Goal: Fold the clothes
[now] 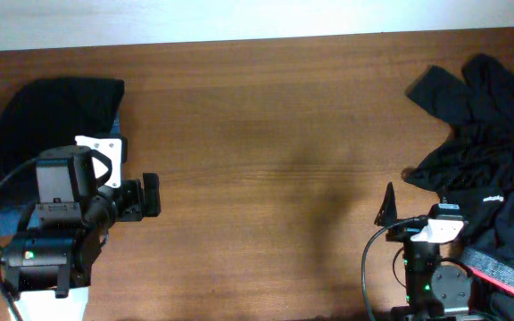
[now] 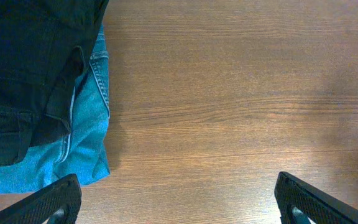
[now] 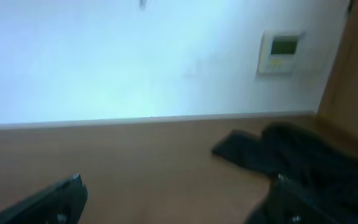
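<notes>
A heap of crumpled black clothes [image 1: 489, 143] lies at the right end of the table; its far edge shows in the right wrist view as a black heap [image 3: 303, 155]. At the left end a folded black garment [image 1: 56, 107] rests on blue denim jeans [image 2: 86, 137]. My left gripper [image 1: 150, 196] hovers just right of that stack, open over bare wood [image 2: 179, 202]. My right gripper [image 1: 415, 209] stands open at the near left edge of the black heap, nothing between its fingers [image 3: 176, 202].
The wooden table [image 1: 275, 134] runs to a white wall at the back. A small wall panel [image 3: 280, 51] shows in the right wrist view. Bare wood stretches between the two piles.
</notes>
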{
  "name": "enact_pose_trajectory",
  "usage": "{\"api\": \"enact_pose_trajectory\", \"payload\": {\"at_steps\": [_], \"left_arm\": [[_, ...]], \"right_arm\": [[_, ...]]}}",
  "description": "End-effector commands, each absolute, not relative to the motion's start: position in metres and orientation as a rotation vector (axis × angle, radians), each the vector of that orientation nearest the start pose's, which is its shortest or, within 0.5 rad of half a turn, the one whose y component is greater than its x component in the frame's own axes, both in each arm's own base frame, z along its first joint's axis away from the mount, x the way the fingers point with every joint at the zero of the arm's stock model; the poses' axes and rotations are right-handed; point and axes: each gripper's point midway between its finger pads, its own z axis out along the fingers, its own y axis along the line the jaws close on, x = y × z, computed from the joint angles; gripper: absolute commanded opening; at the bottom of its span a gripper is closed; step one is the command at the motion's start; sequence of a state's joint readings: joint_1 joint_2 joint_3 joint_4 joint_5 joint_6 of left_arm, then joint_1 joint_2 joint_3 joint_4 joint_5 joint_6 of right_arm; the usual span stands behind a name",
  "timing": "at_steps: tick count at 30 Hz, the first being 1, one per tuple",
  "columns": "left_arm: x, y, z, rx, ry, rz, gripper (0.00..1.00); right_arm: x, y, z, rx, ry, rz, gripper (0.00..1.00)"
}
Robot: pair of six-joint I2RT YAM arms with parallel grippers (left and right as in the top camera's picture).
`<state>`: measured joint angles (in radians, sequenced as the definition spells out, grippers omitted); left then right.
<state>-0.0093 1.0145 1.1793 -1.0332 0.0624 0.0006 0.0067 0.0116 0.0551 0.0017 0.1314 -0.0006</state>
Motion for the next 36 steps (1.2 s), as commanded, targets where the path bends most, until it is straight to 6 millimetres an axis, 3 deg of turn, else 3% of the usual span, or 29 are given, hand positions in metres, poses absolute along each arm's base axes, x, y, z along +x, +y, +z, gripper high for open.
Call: {"api": "enact_pose_trajectory", "payload": {"at_steps": [1, 5, 9, 36], "left_arm": [[0.271, -0.013, 0.249, 0.055, 2.44, -0.068, 0.99], [0.271, -0.013, 0.249, 0.055, 2.44, -0.068, 0.99], [0.271, -0.013, 0.249, 0.055, 2.44, -0.068, 0.99], [0.271, -0.013, 0.249, 0.055, 2.44, -0.068, 0.99]], "right_arm": [[0.245, -0.025, 0.178, 0.12, 1.555, -0.111, 0.99], [0.245, -0.015, 0.156, 0.053, 1.649, -0.081, 0.99], [0.246, -0.004, 0.156, 0.007, 1.648, -0.03, 0.99], [0.246, -0.004, 0.155, 0.008, 1.65, -0.031, 0.99]]}}
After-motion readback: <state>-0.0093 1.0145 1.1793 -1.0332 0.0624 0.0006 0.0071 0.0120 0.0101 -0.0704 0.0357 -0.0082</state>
